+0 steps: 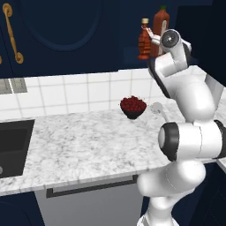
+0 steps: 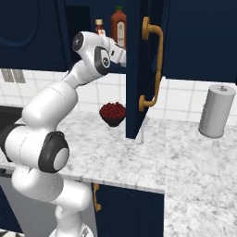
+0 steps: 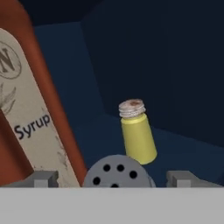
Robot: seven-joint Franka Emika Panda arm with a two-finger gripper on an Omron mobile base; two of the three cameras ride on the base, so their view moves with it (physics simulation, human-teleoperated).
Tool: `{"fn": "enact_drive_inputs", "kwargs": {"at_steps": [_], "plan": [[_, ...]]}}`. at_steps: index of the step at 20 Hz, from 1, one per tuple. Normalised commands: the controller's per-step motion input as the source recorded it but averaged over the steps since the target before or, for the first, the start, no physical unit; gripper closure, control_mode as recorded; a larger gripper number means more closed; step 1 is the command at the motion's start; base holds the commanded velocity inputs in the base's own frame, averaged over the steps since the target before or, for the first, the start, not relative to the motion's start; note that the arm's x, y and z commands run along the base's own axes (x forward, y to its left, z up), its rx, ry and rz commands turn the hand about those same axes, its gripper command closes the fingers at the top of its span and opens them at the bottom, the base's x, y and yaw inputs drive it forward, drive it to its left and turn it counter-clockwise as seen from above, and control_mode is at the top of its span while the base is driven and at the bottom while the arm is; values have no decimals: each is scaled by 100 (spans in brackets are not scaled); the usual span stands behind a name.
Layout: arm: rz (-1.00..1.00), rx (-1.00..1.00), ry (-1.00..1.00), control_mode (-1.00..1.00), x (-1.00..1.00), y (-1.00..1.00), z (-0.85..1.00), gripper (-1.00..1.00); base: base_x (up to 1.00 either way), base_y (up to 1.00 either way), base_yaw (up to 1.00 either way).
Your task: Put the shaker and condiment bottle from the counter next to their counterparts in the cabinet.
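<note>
The shaker's grey cap [image 3: 116, 169] with several holes sits low between my fingertips [image 3: 42, 178], with a gap on each side. My gripper [image 3: 113, 178] is open inside the navy cabinet [image 3: 188, 153]. Just beyond stands the small yellow shaker [image 3: 138, 135], and at the left the tall red-orange bottle [image 3: 35, 122] labelled "Syrup". From the base, that green-capped bottle [image 1: 161, 20] stands on the shelf, with the small condiment bottle [image 1: 144, 40] to its left. My wrist hides the shaker there. The marble counter [image 1: 88, 141] lies below.
A dark bowl of red fruit [image 1: 133, 106] stands on the counter by the tiled wall, under the cabinet. The sink [image 1: 13, 145] is cut in at the left. The open navy door [image 2: 134, 92] with its brass handle juts out beside my arm. A paper-towel roll [image 2: 216, 111] stands at the right.
</note>
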Motion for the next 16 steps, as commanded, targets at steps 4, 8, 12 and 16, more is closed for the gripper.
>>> {"fn": "enact_drive_inputs", "kwargs": {"at_steps": [4,8,12,16], "plan": [[-2,-14,-15,-100,19,0,0,-100,0,0,0],[-2,-12,-16,-100,10,-1,0,-100,0,0,0],[-1,-11,-16,-100,6,-2,0,-100,0,0,0],[0,-11,-16,-100,4,-3,0,-100,0,0,0]]}}
